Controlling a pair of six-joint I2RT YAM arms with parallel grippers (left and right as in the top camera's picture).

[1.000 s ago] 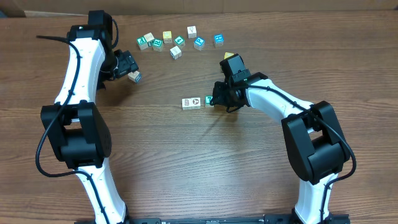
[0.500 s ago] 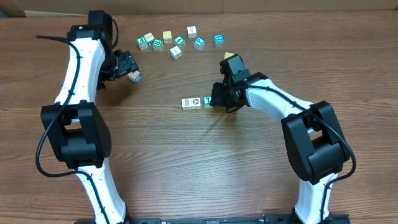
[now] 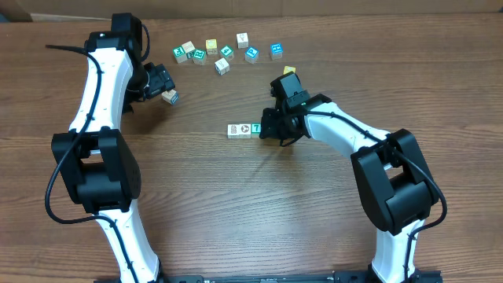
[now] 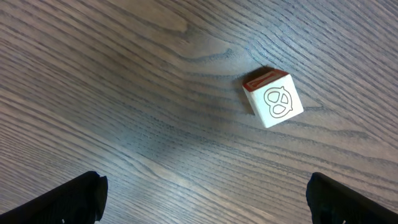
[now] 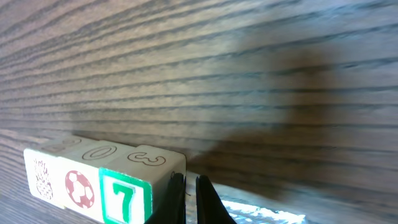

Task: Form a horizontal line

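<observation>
horizontal line (image 3: 244, 130): three cubes touching, mid-tabletop (image 3: 236, 204) | right gripper (image 5: 188, 182): closed, empty, tips against the row's right end, likely squaring it up | left gripper (image 3: 161, 85): open over pretzel-print cube (image 4: 273, 99), probably next pick | right wrist and overhead both show ball and green-7 prints; overhead alone shows scattered cubes (image 3: 224, 53)

3-cube row (image 3: 245, 130), approx 11 loose cubes (image 3: 222, 66)
</observation>
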